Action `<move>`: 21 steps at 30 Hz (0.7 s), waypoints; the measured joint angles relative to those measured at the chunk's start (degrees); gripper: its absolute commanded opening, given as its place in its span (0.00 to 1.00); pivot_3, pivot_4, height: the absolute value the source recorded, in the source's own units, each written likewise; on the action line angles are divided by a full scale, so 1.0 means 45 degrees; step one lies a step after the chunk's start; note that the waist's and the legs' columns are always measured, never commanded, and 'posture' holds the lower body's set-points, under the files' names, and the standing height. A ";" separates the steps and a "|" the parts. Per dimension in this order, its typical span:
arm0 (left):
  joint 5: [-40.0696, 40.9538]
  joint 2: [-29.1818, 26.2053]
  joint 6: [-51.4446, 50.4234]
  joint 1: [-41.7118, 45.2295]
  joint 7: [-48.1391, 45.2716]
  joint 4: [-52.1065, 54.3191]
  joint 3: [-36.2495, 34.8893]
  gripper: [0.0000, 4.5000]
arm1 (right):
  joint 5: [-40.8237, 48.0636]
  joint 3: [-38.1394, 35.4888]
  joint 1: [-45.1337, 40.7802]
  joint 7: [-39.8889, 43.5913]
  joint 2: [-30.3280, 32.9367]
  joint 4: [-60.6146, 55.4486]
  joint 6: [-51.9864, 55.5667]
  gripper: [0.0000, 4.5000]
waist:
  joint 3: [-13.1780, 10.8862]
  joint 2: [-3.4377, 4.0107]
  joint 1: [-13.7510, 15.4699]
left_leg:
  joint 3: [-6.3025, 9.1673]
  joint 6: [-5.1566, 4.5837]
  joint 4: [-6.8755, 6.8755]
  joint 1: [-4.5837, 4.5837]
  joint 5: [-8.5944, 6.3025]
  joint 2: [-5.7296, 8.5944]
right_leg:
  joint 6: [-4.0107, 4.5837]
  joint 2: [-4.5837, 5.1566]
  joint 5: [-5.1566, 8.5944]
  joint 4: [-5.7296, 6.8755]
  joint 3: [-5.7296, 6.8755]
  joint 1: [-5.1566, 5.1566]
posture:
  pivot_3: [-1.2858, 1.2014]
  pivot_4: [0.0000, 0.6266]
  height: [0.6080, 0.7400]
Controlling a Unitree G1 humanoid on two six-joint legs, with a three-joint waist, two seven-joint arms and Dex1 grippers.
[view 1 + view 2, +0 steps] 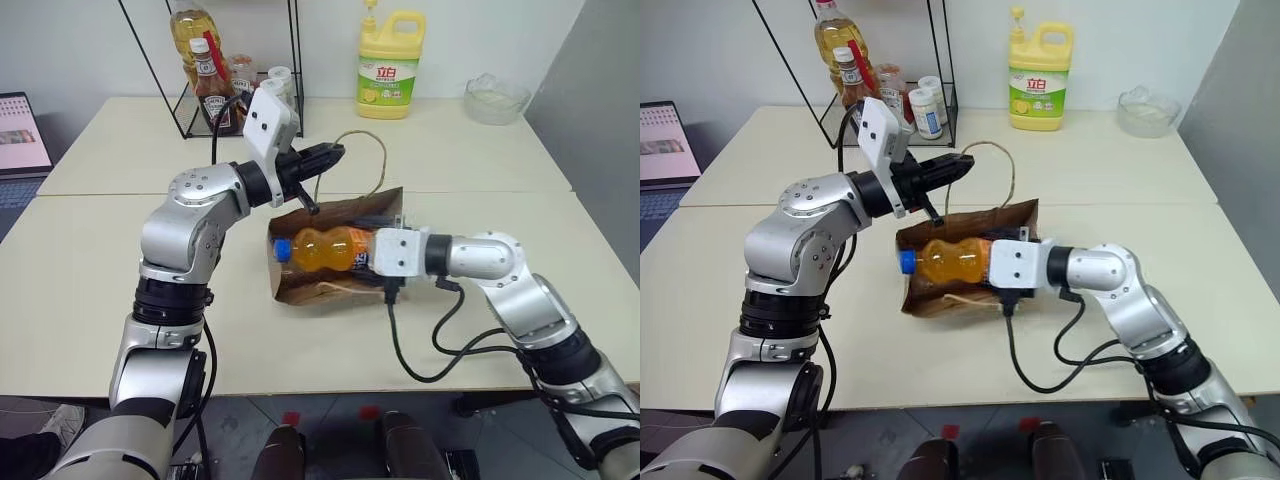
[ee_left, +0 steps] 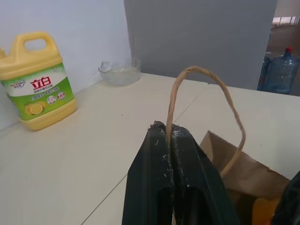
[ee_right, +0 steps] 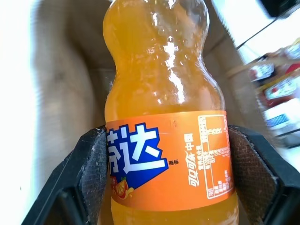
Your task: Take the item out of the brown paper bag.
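Observation:
The brown paper bag (image 1: 345,212) stands on the near table with its mouth up. One tan cord handle (image 1: 378,150) is lifted. My left gripper (image 1: 336,152) is shut on that handle; in the left wrist view the cord (image 2: 206,75) loops up from between the closed fingers (image 2: 157,154). The item, a clear bottle of orange drink (image 1: 322,250) with a blue cap (image 1: 282,249), lies level at the bag's open mouth, cap pointing left. My right gripper (image 1: 362,250) is shut on its labelled end. The pads (image 3: 91,164) press both sides of the orange label (image 3: 168,159).
A yellow detergent jug (image 1: 390,65) and a glass bowl (image 1: 496,98) stand on the far table. A black wire rack (image 1: 215,80) there holds ketchup and oil bottles. A laptop (image 1: 20,130) sits at the far left. My right arm's black cable (image 1: 420,350) trails over the near table.

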State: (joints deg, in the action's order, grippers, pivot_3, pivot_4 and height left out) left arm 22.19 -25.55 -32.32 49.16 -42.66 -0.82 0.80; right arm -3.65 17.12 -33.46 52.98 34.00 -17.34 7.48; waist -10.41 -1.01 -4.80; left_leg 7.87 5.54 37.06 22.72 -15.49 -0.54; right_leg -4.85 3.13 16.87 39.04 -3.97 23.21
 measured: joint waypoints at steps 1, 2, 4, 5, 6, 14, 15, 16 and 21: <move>-0.0003 0.0006 0.0018 -0.0002 -0.0006 0.0003 0.0003 0.00 | 0.0184 -0.0373 0.0211 -0.0012 0.0092 -0.0049 -0.0501 0.72 | 0.0000 0.0000 0.0003 | -0.0001 0.0000 0.0000 0.0000 0.0000 0.0000 | 0.0000 0.0000 0.0000 -0.0001 -0.0001 0.0000 | 0.52 0.24 1.00; -0.0007 0.0005 0.0030 -0.0003 -0.0003 0.0001 0.0000 0.00 | 0.0374 -0.0702 0.0376 -0.0037 0.0191 -0.0068 -0.0980 0.72 | 0.0000 0.0000 0.0003 | -0.0002 0.0000 0.0001 -0.0001 0.0000 0.0000 | 0.0000 0.0000 0.0000 0.0000 -0.0001 0.0000 | 0.52 0.24 1.00; -0.0011 0.0008 0.0040 -0.0005 -0.0003 0.0002 0.0003 0.00 | 0.0641 -0.1324 0.0618 -0.0177 0.0288 -0.0099 -0.1615 0.72 | 0.0000 0.0000 0.0000 | -0.0003 0.0000 0.0000 -0.0002 0.0000 0.0000 | 0.0000 0.0000 0.0000 0.0001 -0.0002 0.0000 | 0.52 0.24 1.00; -0.0017 0.0008 0.0049 -0.0009 -0.0003 0.0003 0.0002 0.00 | 0.0763 -0.1699 0.0781 -0.0368 0.0281 -0.0112 -0.1852 0.72 | 0.0000 0.0000 0.0001 | -0.0003 0.0000 0.0000 -0.0002 0.0000 0.0000 | 0.0000 0.0000 0.0000 0.0002 -0.0002 -0.0001 | 0.52 0.24 1.00; -0.0021 0.0007 0.0053 -0.0017 0.0000 0.0003 0.0002 0.00 | 0.0906 -0.2041 0.0892 -0.0560 0.0255 -0.0112 -0.1897 0.72 | 0.0000 0.0000 0.0001 | -0.0004 -0.0001 0.0002 -0.0002 0.0000 0.0000 | 0.0000 0.0000 0.0000 0.0004 -0.0003 -0.0001 | 0.52 0.24 1.00; -0.0132 -0.0004 0.0060 -0.0191 0.0094 0.0035 -0.0010 0.00 | 0.1224 -0.4653 0.2243 -0.2636 0.0157 -0.0412 -0.1628 0.72 | 0.0000 0.0000 0.0012 | -0.0011 0.0000 0.0003 -0.0001 0.0000 0.0000 | 0.0000 0.0000 0.0000 0.0005 -0.0009 -0.0003 | 0.52 0.24 1.00; -0.0137 -0.0004 0.0060 -0.0230 0.0126 0.0042 -0.0010 0.00 | 0.1195 -0.4907 0.2315 -0.2981 0.0148 -0.0401 -0.1034 0.72 | 0.0000 0.0000 0.0015 | -0.0016 0.0000 0.0003 -0.0001 0.0000 0.0001 | 0.0000 0.0000 0.0000 0.0005 -0.0013 -0.0003 | 0.52 0.24 1.00; -0.0139 -0.0004 0.0060 -0.0297 0.0148 0.0072 -0.0010 0.00 | 0.1069 -0.5276 0.2355 -0.3433 0.0223 -0.0295 -0.0190 0.72 | 0.0000 0.0000 0.0020 | -0.0015 0.0000 0.0005 -0.0002 0.0000 0.0001 | 0.0000 0.0000 0.0000 0.0007 -0.0013 -0.0003 | 0.52 0.24 1.00; -0.0118 0.0014 -0.0037 -0.0710 0.0298 0.0566 -0.0013 0.00 | 0.0119 -0.5532 0.2594 -0.4253 0.1010 0.0931 0.3403 0.72 | 0.0001 0.0002 0.0021 | -0.0020 -0.0002 0.0000 -0.0006 0.0000 0.0001 | 0.0001 -0.0001 0.0000 0.0006 -0.0016 -0.0006 | 0.52 0.24 1.00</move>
State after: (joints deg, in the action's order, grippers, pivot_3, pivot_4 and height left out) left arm 21.65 -25.49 -32.49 45.97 -41.32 1.72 0.74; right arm -3.12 -7.78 -21.78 33.84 38.55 -13.16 22.80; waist -10.41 -1.00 -4.71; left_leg 7.79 5.53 37.06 22.69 -15.49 -0.54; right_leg -4.85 3.13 16.87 39.07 -4.04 23.19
